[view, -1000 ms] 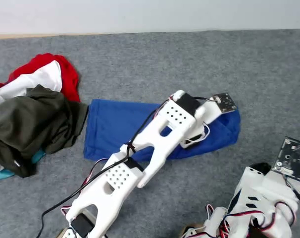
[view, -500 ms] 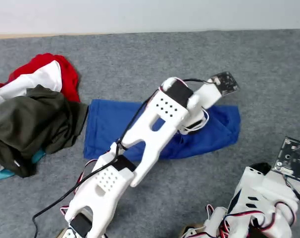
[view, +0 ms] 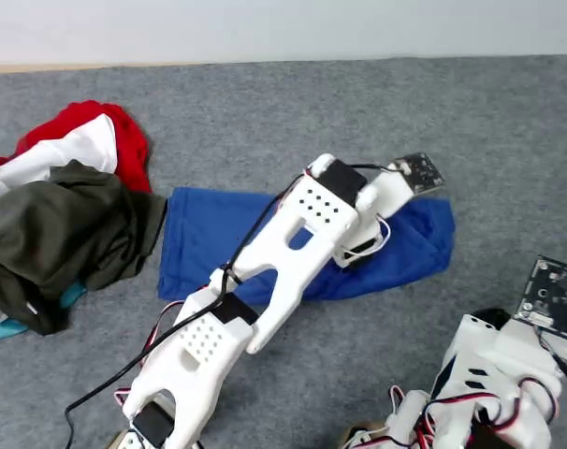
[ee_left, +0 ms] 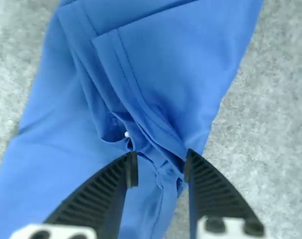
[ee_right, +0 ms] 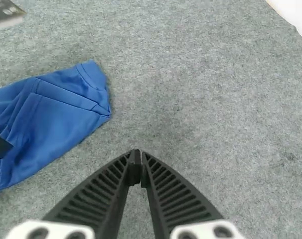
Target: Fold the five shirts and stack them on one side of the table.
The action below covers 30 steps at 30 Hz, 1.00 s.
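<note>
Soft matt cloth, coarse grey mat, matt plastic arms.
The blue shirt (view: 218, 248) is smooth woven cloth, matt, with stitched seams and soft creases; under it the table cover (view: 471, 131) is grey, felt-like and coarse-fibred; over the blue shirt the left arm (view: 274, 290) is matt white plastic, and the fingers (ee_left: 106, 191) of the left gripper (ee_left: 158, 164) are black ribbed plastic; beside the blue shirt, the heap of shirts (view: 68, 215) looks limp and matt.

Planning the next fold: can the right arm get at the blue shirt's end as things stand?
Probably yes. The right gripper, shut, sits over the grey table cover with an end of the blue shirt just ahead and nothing between. The left gripper straddles a fold farther along.
</note>
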Each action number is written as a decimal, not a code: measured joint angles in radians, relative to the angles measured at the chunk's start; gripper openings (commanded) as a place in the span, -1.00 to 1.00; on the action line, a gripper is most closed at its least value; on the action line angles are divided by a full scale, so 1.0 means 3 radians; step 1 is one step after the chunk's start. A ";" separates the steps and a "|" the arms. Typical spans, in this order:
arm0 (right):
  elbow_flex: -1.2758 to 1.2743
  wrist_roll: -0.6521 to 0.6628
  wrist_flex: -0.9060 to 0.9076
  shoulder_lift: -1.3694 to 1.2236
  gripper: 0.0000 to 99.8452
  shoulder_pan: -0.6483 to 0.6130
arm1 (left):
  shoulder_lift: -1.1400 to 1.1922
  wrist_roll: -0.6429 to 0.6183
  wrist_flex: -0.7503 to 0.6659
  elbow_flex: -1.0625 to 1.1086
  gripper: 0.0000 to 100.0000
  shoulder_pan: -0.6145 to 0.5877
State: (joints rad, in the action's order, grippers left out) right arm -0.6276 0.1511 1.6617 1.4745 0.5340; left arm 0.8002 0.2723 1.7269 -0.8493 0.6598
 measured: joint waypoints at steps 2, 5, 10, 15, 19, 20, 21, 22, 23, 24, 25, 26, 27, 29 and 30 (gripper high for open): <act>0.0000 0.0000 0.0000 0.0000 -0.98 0.0000 | 0.0000 0.0000 0.0000 0.0072 -0.67 -0.0026; 0.0000 0.0000 0.0000 0.0000 -0.98 0.0000 | 0.0000 0.0010 -0.0005 0.0220 -0.67 -0.0128; 0.0000 0.0000 0.0000 0.0000 -0.98 0.0000 | -0.0005 0.0153 -0.0225 0.0522 -0.67 -0.0327; 0.0000 0.0000 0.0000 0.0000 -0.98 0.0000 | -0.0005 0.0174 -0.0471 0.0752 -0.67 -0.0368; 0.0000 0.0000 0.0000 0.0000 -0.98 0.0000 | -0.0005 0.0174 -0.0742 0.1008 -0.67 -0.0368; 0.0000 0.0000 0.0000 0.0000 -0.98 0.0000 | -0.0005 0.0189 -0.0788 0.1048 -0.67 -0.0368; 0.0000 0.0000 0.0000 0.0000 -0.98 0.0000 | -0.0005 0.0189 -0.0813 0.1059 -0.67 -0.0368; 0.0000 0.0000 0.0000 0.0000 -0.98 0.0000 | -0.0010 0.0194 -0.0829 0.1059 -0.67 -0.0368; 0.0000 0.0000 0.0000 0.0000 -0.98 0.0000 | -0.0010 0.0194 -0.0839 0.1059 -0.67 -0.0368; 0.0000 0.0000 0.0000 0.0000 -0.98 0.0000 | -0.0020 0.0194 -0.0839 0.1059 -0.67 -0.0368; 0.0000 0.0000 0.0000 0.0000 -0.98 0.0000 | -0.0041 0.0194 -0.0839 0.1059 -0.67 -0.0368; 0.0000 0.0000 0.0000 0.0000 -0.98 0.0000 | -0.0056 0.0194 -0.0834 0.1043 -0.67 -0.0368; 0.0000 0.0000 0.0000 0.0000 -0.98 0.0000 | -0.0082 0.0194 -0.0803 0.1008 -0.67 -0.0368; 0.0000 0.0000 0.0000 0.0000 -0.98 0.0000 | -0.0133 0.0194 -0.0711 0.0900 -0.67 -0.0368; 0.0000 0.0000 0.0000 0.0000 -0.98 0.0000 | -0.0169 0.0194 -0.0639 0.0829 -0.67 -0.0368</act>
State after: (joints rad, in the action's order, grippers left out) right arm -0.6276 0.1511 1.6617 1.4745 0.5340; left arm 0.7495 0.3307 1.5351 -0.6007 0.5493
